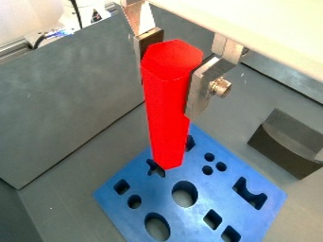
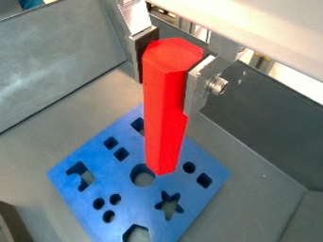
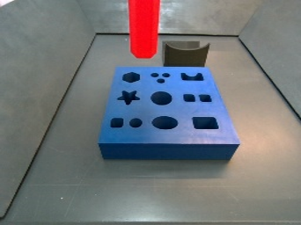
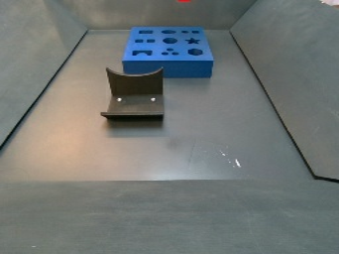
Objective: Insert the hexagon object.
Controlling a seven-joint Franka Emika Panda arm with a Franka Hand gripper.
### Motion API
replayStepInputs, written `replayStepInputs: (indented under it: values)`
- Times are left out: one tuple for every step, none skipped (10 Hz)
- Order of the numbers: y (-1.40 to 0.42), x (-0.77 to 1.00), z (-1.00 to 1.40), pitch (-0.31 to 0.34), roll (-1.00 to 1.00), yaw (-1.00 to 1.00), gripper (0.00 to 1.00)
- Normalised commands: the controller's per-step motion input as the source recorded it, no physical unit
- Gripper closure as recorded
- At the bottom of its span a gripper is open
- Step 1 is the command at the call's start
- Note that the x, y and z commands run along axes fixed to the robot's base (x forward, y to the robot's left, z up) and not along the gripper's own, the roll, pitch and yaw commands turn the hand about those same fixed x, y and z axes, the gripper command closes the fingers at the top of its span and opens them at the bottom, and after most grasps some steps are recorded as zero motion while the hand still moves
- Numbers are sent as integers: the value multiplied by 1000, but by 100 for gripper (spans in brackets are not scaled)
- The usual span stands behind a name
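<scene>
The hexagon object is a long, glossy red rod with a six-sided top, also in the other wrist view. My gripper is shut on its upper part, and its silver fingers press both sides in both wrist views. The rod hangs upright. Its lower end is above the blue block with shaped holes, near the block's far left holes in a side view. The gripper itself is out of frame in both side views.
The blue block lies flat on the grey floor. The fixture, a dark grey curved bracket, stands on the floor beside the block. Grey walls close in the floor on all sides.
</scene>
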Motion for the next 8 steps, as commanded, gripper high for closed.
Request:
replayStepInputs:
  values:
    - [589,-429,-371,-139,-426,-54,100]
    - [640,-423,-340,-149,-441,0,100]
    - [660,-426,-326,-157,-449,0,100]
    - [657,-374,-246,-204,-481,0,100]
    - [620,-317,-171,-249,-500,0,100]
    - [237,-394,-551,-150,-189,-526,100]
    - [94,-360,-471,-66,17,-877,100]
    - [0,-246,-420,0,173,-843,100]
